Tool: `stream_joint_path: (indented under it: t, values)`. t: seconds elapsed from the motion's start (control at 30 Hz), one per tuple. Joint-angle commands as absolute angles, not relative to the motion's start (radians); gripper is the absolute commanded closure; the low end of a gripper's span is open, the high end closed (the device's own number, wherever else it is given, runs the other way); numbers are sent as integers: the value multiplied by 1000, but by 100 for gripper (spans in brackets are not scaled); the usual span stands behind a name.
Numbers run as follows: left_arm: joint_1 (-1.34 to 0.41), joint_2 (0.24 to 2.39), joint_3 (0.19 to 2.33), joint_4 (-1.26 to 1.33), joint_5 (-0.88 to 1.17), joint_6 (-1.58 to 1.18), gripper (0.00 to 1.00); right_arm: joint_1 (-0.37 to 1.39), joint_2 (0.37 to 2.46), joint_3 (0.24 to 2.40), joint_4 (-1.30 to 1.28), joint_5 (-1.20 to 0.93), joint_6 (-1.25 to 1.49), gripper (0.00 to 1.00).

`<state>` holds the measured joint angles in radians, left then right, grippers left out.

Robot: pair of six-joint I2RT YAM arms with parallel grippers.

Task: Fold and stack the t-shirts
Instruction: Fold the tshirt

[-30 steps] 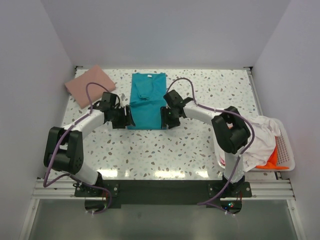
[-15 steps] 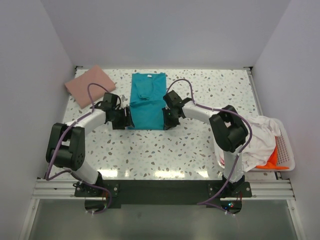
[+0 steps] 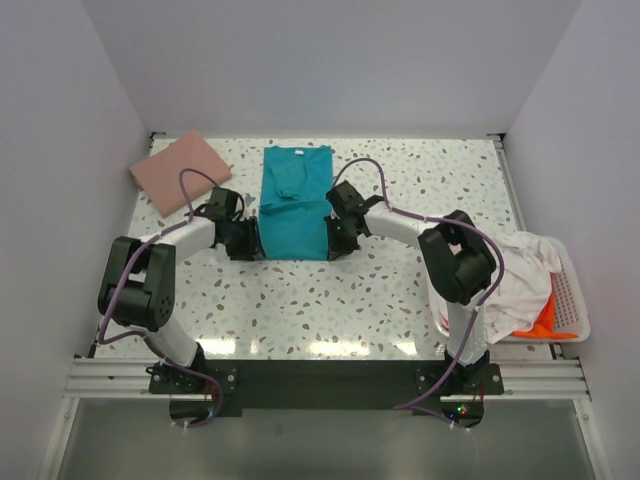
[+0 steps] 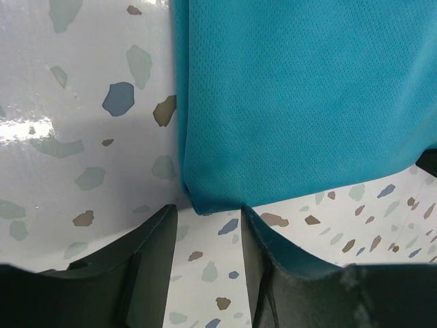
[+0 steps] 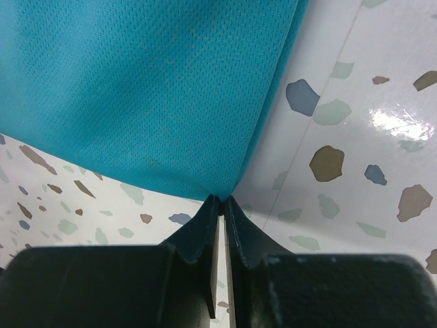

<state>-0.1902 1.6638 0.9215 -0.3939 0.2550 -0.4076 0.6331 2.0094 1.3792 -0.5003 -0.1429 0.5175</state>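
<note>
While the right gripper (image 5: 218, 200) has its fingers pressed almost together on the very tip of one hem corner of the teal t-shirt (image 5: 136, 89), the left gripper (image 4: 207, 217) stands half open. The other corner lies between its fingertips (image 4: 156, 231), ungripped. So shallow a pinch could slip on lifting, and an uneven lift would skew the fold.

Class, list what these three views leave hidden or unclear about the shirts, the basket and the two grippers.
- Top view: fingertips of left gripper and right gripper, covered by their own wrists.
- Right wrist view: whether teal t-shirt cloth sits between the shut fingers; gap too narrow.
- Top view: basket contents under the white t-shirt; only a corner of an orange t-shirt shows.
</note>
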Motion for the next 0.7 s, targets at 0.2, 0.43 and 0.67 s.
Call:
stream_joint_path:
  t: [0.2,0.43,0.67]
  values:
    - [-186,1704,916,-299,278,-394,70,635,2016,1422,-526,-133,508,94]
    - [-186,1704,937,-262,291,-390,99,635,2006,1428,-537,-137,506,100]
    - [-186,1569,986,-294,275,-406,100,635,1959,1466,-597,-127,500,100]
